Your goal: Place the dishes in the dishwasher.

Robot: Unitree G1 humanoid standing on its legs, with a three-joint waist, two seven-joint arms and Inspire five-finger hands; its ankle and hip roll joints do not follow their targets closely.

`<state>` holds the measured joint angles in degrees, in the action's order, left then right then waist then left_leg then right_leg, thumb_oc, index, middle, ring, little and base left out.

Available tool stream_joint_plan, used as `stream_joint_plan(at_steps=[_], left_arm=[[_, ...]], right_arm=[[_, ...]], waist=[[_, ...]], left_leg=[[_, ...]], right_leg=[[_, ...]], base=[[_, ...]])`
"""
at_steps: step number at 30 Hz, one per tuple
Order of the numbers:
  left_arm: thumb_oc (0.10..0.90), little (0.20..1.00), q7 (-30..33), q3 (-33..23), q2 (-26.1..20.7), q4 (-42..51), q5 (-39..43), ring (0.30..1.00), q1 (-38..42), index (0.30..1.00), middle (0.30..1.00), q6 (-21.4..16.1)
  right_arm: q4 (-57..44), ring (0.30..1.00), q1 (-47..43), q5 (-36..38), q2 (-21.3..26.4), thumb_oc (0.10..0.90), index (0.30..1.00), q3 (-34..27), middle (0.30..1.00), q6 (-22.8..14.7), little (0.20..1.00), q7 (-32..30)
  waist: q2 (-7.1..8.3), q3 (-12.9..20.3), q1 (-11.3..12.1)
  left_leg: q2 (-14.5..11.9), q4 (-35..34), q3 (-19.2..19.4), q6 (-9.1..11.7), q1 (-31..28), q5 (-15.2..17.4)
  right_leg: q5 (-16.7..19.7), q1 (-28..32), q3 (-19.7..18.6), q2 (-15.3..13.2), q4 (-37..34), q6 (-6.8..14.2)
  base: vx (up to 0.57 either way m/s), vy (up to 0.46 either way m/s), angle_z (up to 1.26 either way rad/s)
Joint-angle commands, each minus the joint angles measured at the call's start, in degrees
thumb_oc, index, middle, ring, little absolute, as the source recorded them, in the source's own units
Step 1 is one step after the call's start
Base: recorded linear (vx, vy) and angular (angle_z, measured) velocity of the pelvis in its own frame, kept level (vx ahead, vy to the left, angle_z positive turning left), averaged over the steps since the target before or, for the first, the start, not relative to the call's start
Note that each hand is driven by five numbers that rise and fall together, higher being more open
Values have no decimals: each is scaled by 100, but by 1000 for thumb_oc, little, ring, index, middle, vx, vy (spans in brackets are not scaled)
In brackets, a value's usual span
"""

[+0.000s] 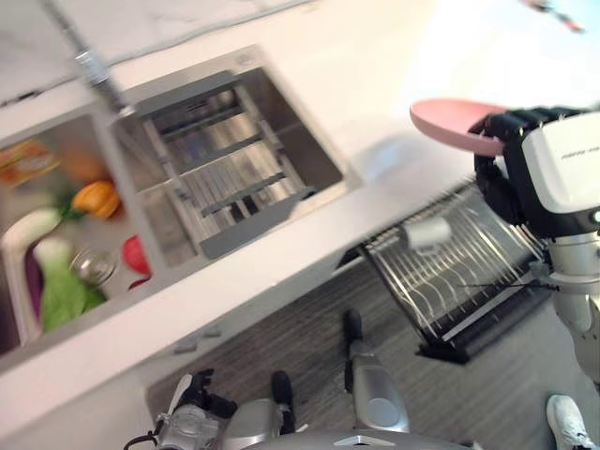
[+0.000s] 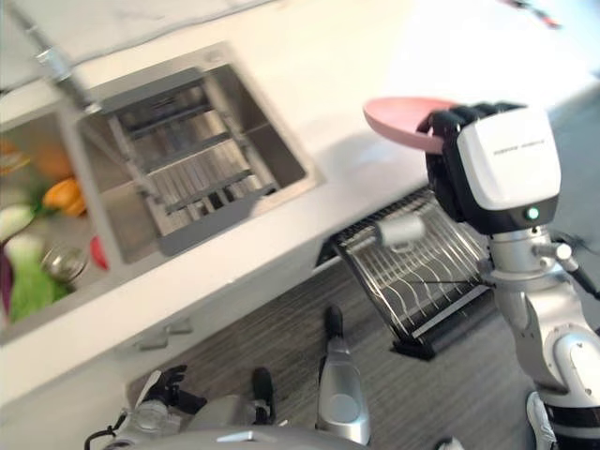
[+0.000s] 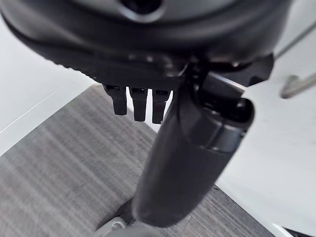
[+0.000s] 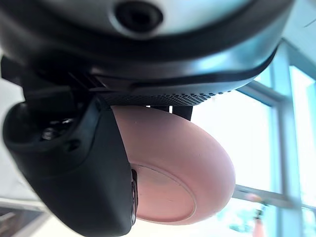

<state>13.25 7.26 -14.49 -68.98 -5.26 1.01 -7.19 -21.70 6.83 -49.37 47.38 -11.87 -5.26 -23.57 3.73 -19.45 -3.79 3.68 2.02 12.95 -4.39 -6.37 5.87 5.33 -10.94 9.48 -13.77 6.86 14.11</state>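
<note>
Above the white counter (image 2: pixel 309 103) and pulled-out dishwasher rack (image 2: pixel 412 272), the right hand (image 2: pixel 450 173) clasps a pink plate (image 2: pixel 403 117).

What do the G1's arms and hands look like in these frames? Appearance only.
Right hand: dark fingers, with a white rounded-square cover plate bearing small grey print and a green indicator light below it. A silver-grey jointed forearm runs beneath. Left hand: black ribbed fingers, thick dark thumb, glossy black housing above.
</note>
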Motion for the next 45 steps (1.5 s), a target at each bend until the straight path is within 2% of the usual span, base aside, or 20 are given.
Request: stream_joint_plan(at_steps=[1, 2, 3, 5, 6, 7, 10, 13, 17, 19, 21, 22, 25, 28, 34, 36, 37, 38, 39, 45], left_arm=[[800, 900, -209, -170, 44, -202, -321, 900, -288, 900, 900, 97], [800, 900, -257, -188, 37, -267, -406, 900, -308, 900, 900, 114], [800, 900, -273, -211, 40, -307, -441, 900, -328, 900, 900, 115], [800, 900, -252, -266, 50, -318, -381, 900, -362, 900, 900, 99], [800, 900, -223, -432, 70, -317, -258, 900, -362, 900, 900, 106], [800, 900, -209, -474, 81, -273, -160, 900, -354, 900, 900, 68], [800, 900, -196, -454, 118, -296, -3, 900, -282, 900, 900, 52], [800, 900, -203, -213, 107, -316, -34, 900, -115, 900, 900, 54], [800, 900, -45, -182, 54, -308, 30, 900, 51, 900, 900, 71], [800, 900, -36, -115, 60, -321, 185, 900, 72, 900, 900, 47], [800, 900, -35, -135, 78, -325, 186, 900, 80, 900, 900, 46], [800, 900, 2, 34, 54, -318, 208, 900, 118, 900, 900, 10], [800, 900, 48, 21, 38, -313, 481, 900, 118, 900, 900, -32], [800, 900, 42, 196, 95, -284, 670, 900, 96, 900, 900, -119], [800, 900, 34, 458, 212, -235, 878, 900, 23, 900, 900, -182], [800, 900, 41, 554, 264, -234, 863, 900, 12, 900, 900, -178], [800, 900, 47, 554, 295, -237, 884, 900, 20, 900, 900, -175], [800, 900, 47, 556, 290, -237, 884, 900, 20, 900, 900, -175], [800, 900, 33, 554, 311, -259, 876, 900, 43, 900, 900, -147], [800, 900, -102, 351, 230, -300, 688, 900, 0, 900, 900, -42]], right_arm=[[-589, 300, -607, 144, 504, 400, 300, -478, 300, -199, 300, -32], [-515, 300, -384, 190, 471, 400, 300, -609, 300, -245, 300, 76], [-507, 300, -280, 215, 398, 400, 300, -678, 300, -267, 300, 95], [-457, 300, -293, 196, 349, 400, 300, -636, 300, -243, 300, 26], [-274, 300, -488, 311, 277, 400, 300, -306, 300, -228, 300, 135], [-150, 300, -563, 350, 280, 400, 300, -191, 300, -234, 300, 127], [499, 300, -800, 419, 454, 400, 300, 197, 300, -146, 300, 156], [1106, 300, -1633, 430, 659, 400, 300, 786, 300, -16, 300, 93], [1692, 300, -2264, 478, 676, 400, 300, 1427, 300, 29, 300, 30], [2214, 300, -2672, 354, 871, 400, 300, 1817, 300, 149, 300, -4], [2273, 300, -2756, 354, 882, 400, 300, 1890, 300, 146, 300, -30], [2872, 300, -3439, 273, 986, 400, 300, 2524, 300, 216, 300, -45], [3434, 300, -3943, 260, 948, 400, 300, 3092, 300, 286, 300, 40], [4558, 300, -4668, 5, 960, 400, 300, 3893, 300, 510, 300, 19], [5685, 300, -5560, -196, 1006, 400, 300, 4635, 300, 809, 300, -66], [5897, 300, -5671, -97, 886, 400, 300, 4650, 300, 886, 300, -93], [5877, 545, -5666, 35, 793, 563, 545, 4574, 545, 892, 545, -125], [5871, 545, -5657, 36, 792, 563, 545, 4565, 545, 893, 545, -124], [5684, 900, -5564, 300, 696, 800, 900, 4443, 900, 810, 900, -39], [4713, 900, -4725, 1204, 703, 800, 900, 3708, 900, 437, 900, 384]], waist=[[-69, 521, 235], [-108, 584, 215], [-132, 634, 246], [-127, 708, 369], [-99, 833, 545], [-88, 855, 571], [-176, 836, 698], [-275, 471, 846], [-314, 173, 965], [-448, -61, 1075], [-463, -68, 1040], [-583, -251, 1136], [-646, -349, 1229], [-738, -440, 1314], [-762, -512, 1364], [-758, -508, 1349], [-753, -503, 1336], [-748, -503, 1342], [-711, -490, 1315], [-603, -307, 1176]], left_leg=[[-579, 55, -437, 436, 498, -266], [-548, -59, -407, 395, 500, -332], [-503, -126, -377, 376, 511, -376], [-448, -228, -262, 393, 603, -469], [-329, -480, -203, 473, 730, -641], [-368, -567, -181, 504, 779, -688], [-492, -611, -140, 597, 885, -758], [-650, -599, -143, 710, 1166, -911], [-774, -581, -239, 790, 1438, -1106], [-784, -536, -402, 837, 1603, -1202], [-787, -532, -417, 839, 1614, -1206], [-809, -508, -500, 888, 1794, -1288], [-849, -538, -534, 935, 1923, -1383], [-880, -577, -611, 982, 2053, -1469], [-925, -583, -618, 1035, 2110, -1519], [-929, -591, -629, 1037, 2095, -1510], [-938, -590, -623, 1037, 2083, -1505], [-938, -590, -620, 1037, 2081, -1504], [-952, -586, -599, 1034, 2040, -1486], [-978, -580, -574, 1014, 1762, -1390]], right_leg=[[-516, 301, -536, 274, 1389, -239], [-795, 344, -757, 478, 1744, -296], [-998, 450, -774, 560, 1794, -364], [-1084, 647, -613, 509, 1378, -422], [-1049, 847, -513, 461, 428, -445], [-961, 802, -610, 493, 132, -447], [-736, 851, -678, 548, -593, -429], [-465, 789, -552, 505, -908, -403], [-404, 614, -552, 598, -948, -489], [-392, 527, -431, 607, -902, -550], [-390, 524, -417, 612, -900, -553], [-316, 366, -352, 616, -907, -571], [-276, 205, -329, 634, -891, -587], [-262, 60, -290, 649, -868, -610], [-220, -47, -298, 679, -855, -610], [-216, -49, -320, 689, -856, -609], [-213, -54, -341, 691, -851, -606], [-213, -54, -344, 691, -850, -605], [-224, -46, -376, 696, -834, -612], [-327, 158, -360, 682, -781, -628]], base=[[-303, 336, -104], [-159, 166, -60], [-104, 65, -33], [-174, 32, -48], [-262, -43, -95], [-226, -110, -122], [-91, -179, -70], [-247, -125, 22], [-177, -105, 2], [-77, -71, 13], [-79, -38, 21], [-119, -49, 36], [-84, -36, 21], [-40, -24, 23], [-16, -10, 12], [3, 3, 2], [6, 5, 3], [0, 0, 0], [9, -1, -5], [42, 1, -7]])
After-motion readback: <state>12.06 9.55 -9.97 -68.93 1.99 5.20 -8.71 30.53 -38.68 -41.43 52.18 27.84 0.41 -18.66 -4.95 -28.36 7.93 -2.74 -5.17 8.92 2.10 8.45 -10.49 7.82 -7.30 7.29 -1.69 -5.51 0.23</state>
